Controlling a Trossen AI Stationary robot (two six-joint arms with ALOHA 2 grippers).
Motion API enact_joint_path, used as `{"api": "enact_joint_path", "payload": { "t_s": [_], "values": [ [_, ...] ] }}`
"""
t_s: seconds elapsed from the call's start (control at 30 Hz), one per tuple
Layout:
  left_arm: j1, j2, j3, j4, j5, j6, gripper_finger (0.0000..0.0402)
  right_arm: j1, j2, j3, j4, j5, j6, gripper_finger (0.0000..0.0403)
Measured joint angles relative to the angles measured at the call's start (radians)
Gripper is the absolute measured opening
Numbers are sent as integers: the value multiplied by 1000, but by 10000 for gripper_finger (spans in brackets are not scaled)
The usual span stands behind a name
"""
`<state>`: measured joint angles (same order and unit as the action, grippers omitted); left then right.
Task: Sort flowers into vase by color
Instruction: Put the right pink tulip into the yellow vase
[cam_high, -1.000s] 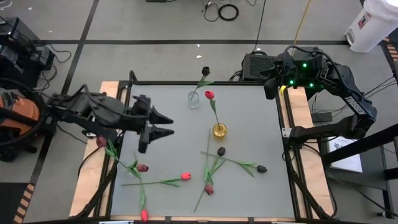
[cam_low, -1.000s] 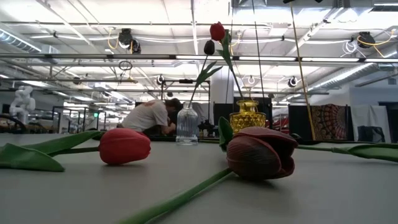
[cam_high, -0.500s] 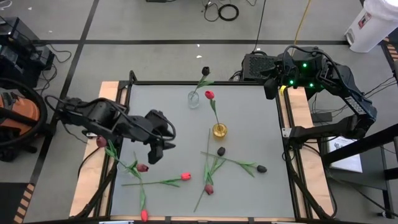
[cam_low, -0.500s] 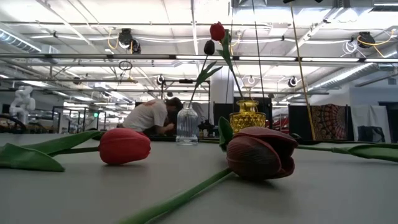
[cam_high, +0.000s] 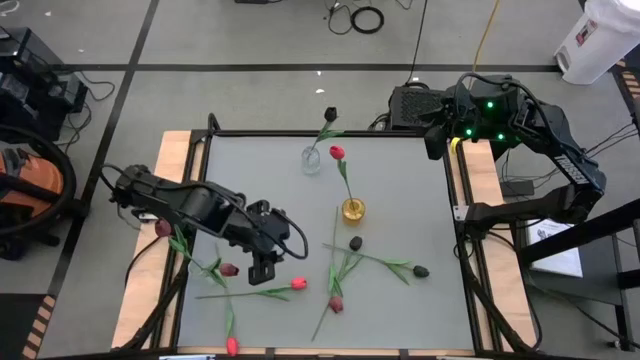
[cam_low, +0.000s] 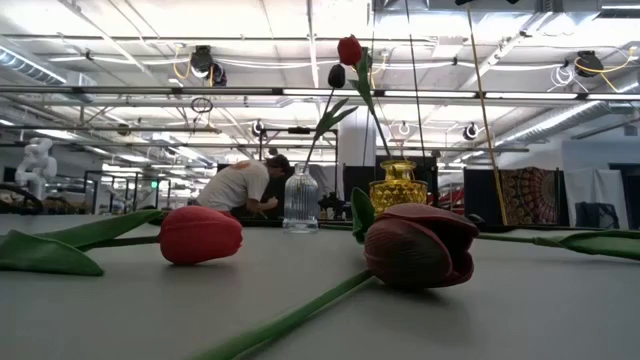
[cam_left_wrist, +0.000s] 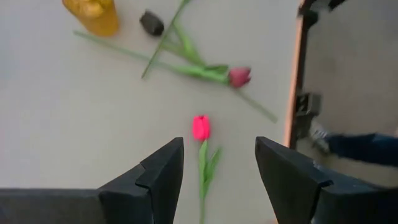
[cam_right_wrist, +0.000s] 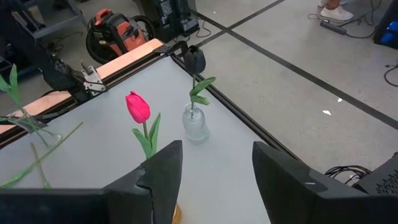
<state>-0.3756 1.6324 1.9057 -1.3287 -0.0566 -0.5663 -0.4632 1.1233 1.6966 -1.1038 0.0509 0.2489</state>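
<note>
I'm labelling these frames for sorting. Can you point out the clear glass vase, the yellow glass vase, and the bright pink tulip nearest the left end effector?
Clear ribbed glass vase (cam_high: 312, 159), high view, on its body.
Yellow glass vase (cam_high: 353, 210), high view, on its rim.
Bright pink tulip (cam_left_wrist: 200, 127), left wrist view, on its flower head.

A bright pink tulip (cam_left_wrist: 201, 127) lies flat on the table just ahead of the left gripper's (cam_left_wrist: 219, 177) open fingers (cam_left_wrist: 163, 171), its green stem running back between them. A maroon tulip (cam_left_wrist: 239, 76) lies farther beyond.
</note>
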Motion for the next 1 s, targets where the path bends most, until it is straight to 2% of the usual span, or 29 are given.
{"api": "enact_joint_path", "payload": {
  "t_s": [0.33,0.5,0.67,1.0],
  "values": [
    [34,54,0,-102,-6,9,205,0,0,0,0,0,0,187],
    [36,55,0,-103,-100,76,205,0,0,0,0,0,0,187],
    [48,55,-4,-102,-112,136,205,0,0,0,0,0,0,187],
    [124,38,-158,-36,-75,241,205,0,0,0,0,0,0,187]
  ]
}}
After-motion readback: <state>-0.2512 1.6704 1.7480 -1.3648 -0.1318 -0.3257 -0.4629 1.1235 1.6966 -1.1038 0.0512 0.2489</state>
